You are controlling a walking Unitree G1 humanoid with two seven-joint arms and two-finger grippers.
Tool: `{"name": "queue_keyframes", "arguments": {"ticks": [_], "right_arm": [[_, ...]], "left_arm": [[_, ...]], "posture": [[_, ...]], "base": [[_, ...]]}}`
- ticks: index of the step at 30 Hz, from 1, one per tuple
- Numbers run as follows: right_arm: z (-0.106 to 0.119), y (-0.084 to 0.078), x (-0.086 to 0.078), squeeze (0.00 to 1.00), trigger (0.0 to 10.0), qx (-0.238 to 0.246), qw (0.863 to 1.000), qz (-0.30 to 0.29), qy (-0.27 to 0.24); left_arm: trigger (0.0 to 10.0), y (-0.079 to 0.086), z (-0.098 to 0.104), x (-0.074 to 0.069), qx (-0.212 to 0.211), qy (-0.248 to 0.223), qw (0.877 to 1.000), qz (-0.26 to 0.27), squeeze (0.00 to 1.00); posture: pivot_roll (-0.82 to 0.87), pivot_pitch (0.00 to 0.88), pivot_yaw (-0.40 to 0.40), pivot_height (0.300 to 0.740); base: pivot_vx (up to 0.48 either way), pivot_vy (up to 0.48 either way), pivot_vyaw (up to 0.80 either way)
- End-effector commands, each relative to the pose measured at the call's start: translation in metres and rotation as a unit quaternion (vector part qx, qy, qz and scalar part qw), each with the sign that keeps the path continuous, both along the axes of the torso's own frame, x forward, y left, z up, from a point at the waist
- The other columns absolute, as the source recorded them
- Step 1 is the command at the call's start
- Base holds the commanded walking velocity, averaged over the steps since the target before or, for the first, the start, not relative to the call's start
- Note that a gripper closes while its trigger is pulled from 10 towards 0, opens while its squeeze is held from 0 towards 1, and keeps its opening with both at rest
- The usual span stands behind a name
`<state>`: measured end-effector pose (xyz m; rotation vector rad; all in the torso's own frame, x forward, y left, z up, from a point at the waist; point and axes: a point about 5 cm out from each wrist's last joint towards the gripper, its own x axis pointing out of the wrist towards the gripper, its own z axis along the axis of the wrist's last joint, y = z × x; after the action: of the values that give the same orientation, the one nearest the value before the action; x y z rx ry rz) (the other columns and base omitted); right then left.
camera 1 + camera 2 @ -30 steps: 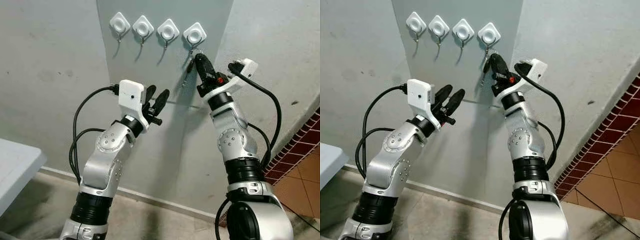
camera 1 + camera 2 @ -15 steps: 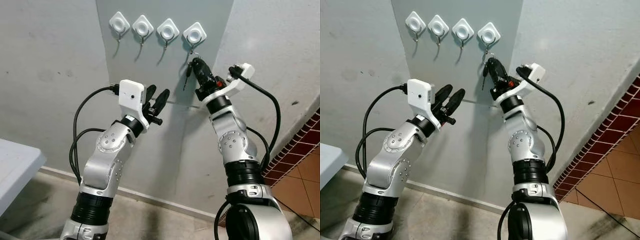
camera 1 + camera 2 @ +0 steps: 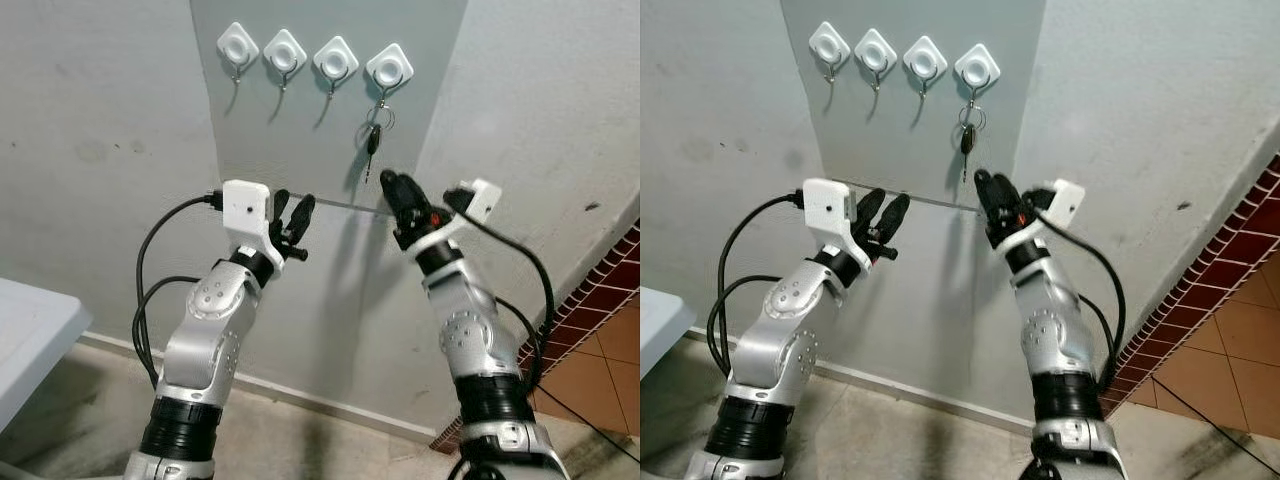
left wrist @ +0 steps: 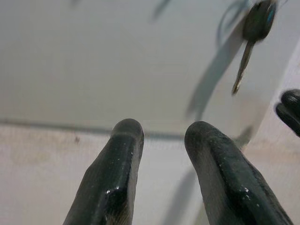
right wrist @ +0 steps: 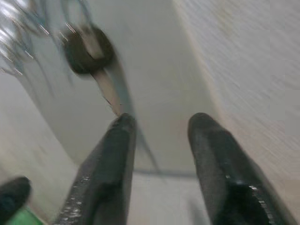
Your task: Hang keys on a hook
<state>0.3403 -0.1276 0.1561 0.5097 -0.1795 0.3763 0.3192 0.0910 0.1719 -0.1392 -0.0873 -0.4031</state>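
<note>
A dark-headed key on a ring hangs free from the rightmost of several white hooks on the grey wall panel. The same key appears blurred in the right wrist view and also in the left wrist view. My right gripper is a little below the key, open, with nothing between its fingers. My left gripper is raised in front of the panel, lower and to the left of the key, also open and empty, its fingers pointing at the wall.
Three other white hooks on the panel are bare. A white table corner juts in at the lower left. Red tile skirting runs along the wall at the right, above the floor.
The right gripper has let go of the key and dropped away from the rightmost hook; the key now hangs there by itself. The left gripper has shifted slightly down and left.
</note>
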Motion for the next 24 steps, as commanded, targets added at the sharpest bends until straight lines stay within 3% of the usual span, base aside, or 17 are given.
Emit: {"name": "queue_keyframes", "arguments": {"ticks": [1,12,13,19,21,24], "right_arm": [[-0.005,-0.006,-0.008,1.00,10.0,-0.054,0.998,-0.023,-0.009],[-0.043,-0.028,-0.040,1.00,10.0,-0.142,0.986,-0.081,0.031],[-0.047,-0.032,-0.047,1.00,10.0,-0.145,0.984,-0.098,0.037],[-0.052,-0.040,-0.060,1.00,10.0,-0.146,0.977,-0.148,0.044],[-0.056,-0.041,-0.064,1.00,10.0,-0.170,0.973,-0.152,0.044],[-0.056,-0.041,-0.066,1.00,10.0,-0.173,0.972,-0.153,0.040]], "left_arm": [[10.0,0.002,-0.018,-0.002,0.011,0.024,1.000,0.015,0.00],[10.0,0.016,-0.050,-0.001,0.019,0.066,0.997,0.047,0.00],[10.0,0.018,-0.057,-0.002,0.005,0.082,0.996,0.039,0.00],[10.0,0.025,-0.057,-0.004,0.006,0.063,0.997,0.042,0.00],[10.0,0.027,-0.063,-0.004,-0.018,0.091,0.995,0.032,0.00],[10.0,0.027,-0.062,-0.004,-0.029,0.086,0.996,0.024,0.00]], "posture": [[0.09,0.000,-0.014,0.740],[0.07,0.000,-0.001,0.740],[0.07,0.000,0.001,0.740],[0.06,0.000,0.011,0.740],[0.06,0.000,0.018,0.740],[0.06,0.000,0.015,0.740]], "base": [[0.000,0.000,0.00],[0.000,0.000,0.00],[0.000,0.000,0.00],[0.000,0.000,0.00],[0.000,0.000,0.00],[0.000,0.000,0.00]]}}
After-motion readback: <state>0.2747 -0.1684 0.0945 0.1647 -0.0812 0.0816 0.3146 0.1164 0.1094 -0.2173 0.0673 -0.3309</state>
